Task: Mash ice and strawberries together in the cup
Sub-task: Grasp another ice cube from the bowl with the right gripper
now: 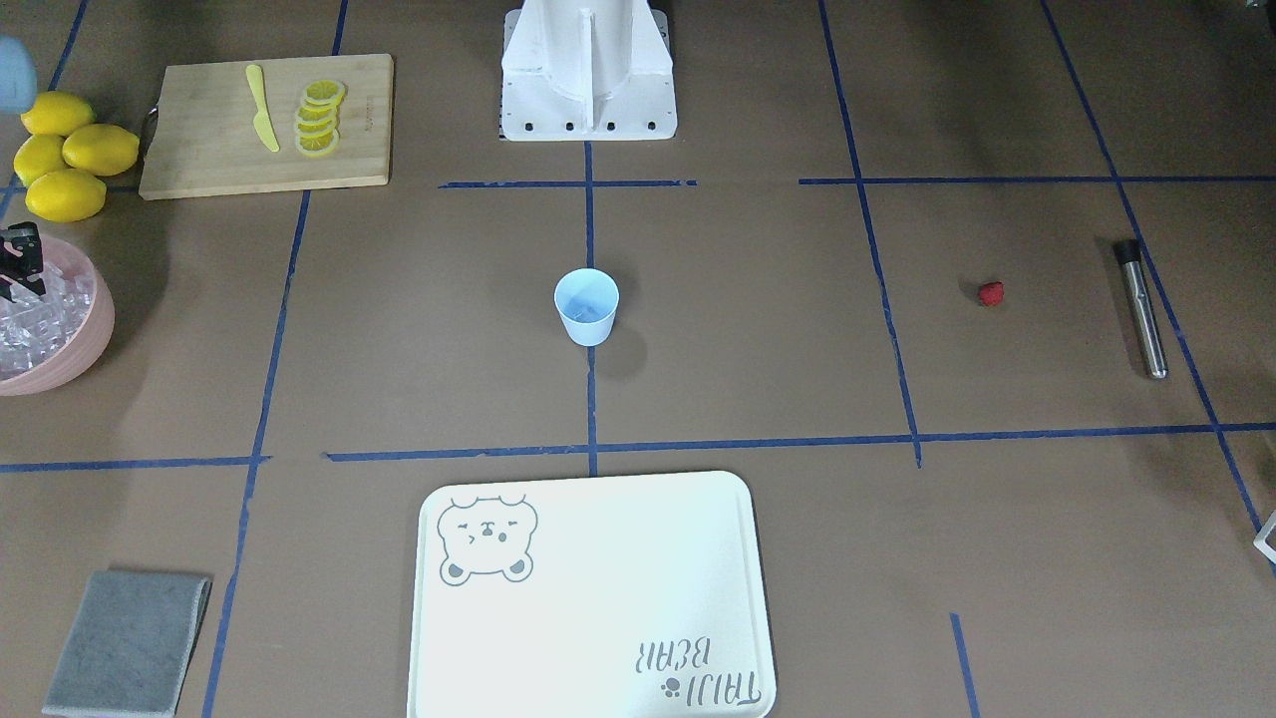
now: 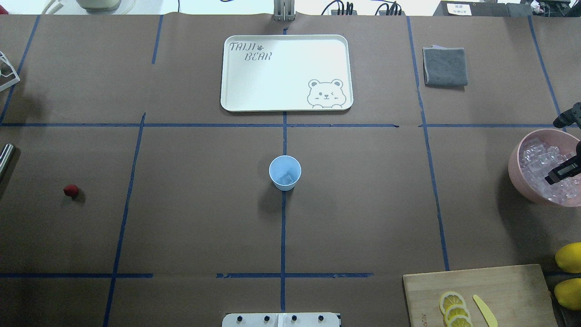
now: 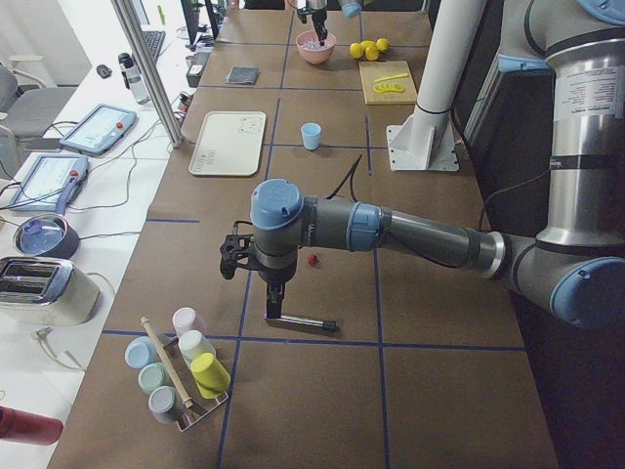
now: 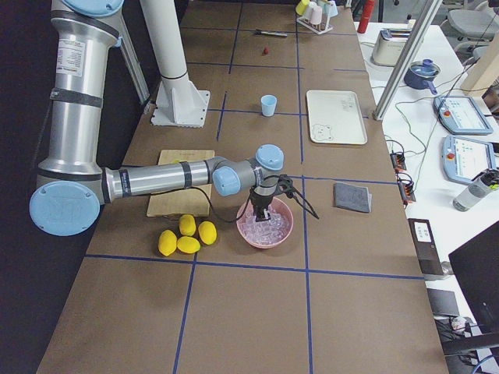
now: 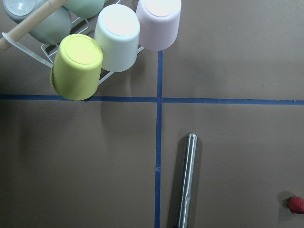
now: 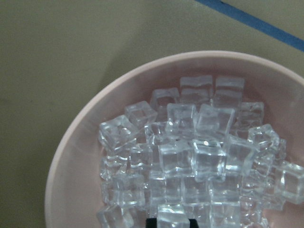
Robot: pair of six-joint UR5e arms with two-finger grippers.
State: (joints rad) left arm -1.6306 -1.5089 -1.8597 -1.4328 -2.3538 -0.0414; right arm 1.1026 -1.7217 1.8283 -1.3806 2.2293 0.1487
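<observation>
While my right wrist camera looks straight down, I see the right pincer (image 4: 261,218) poised over a round pink plastic bowl (image 6: 76,156), the small clear ice cubes (image 6: 190,156) heaped directly beneath its tips. Only a dark sliver of it shows, but it is clenched on an ice cube. The left pincer (image 3: 274,311) points down at one end of a slim steel rod with a black tip (image 1: 1141,309), and it is empty, though I cannot tell whether it is released or clenched. The small red strawberry (image 1: 990,293) lies near that pincer, toward the table's middle. The small pale blue tapered plastic cup (image 2: 285,171) stands upright between the two pincers, well apart from both, with what looks like one clear cube inside.
</observation>
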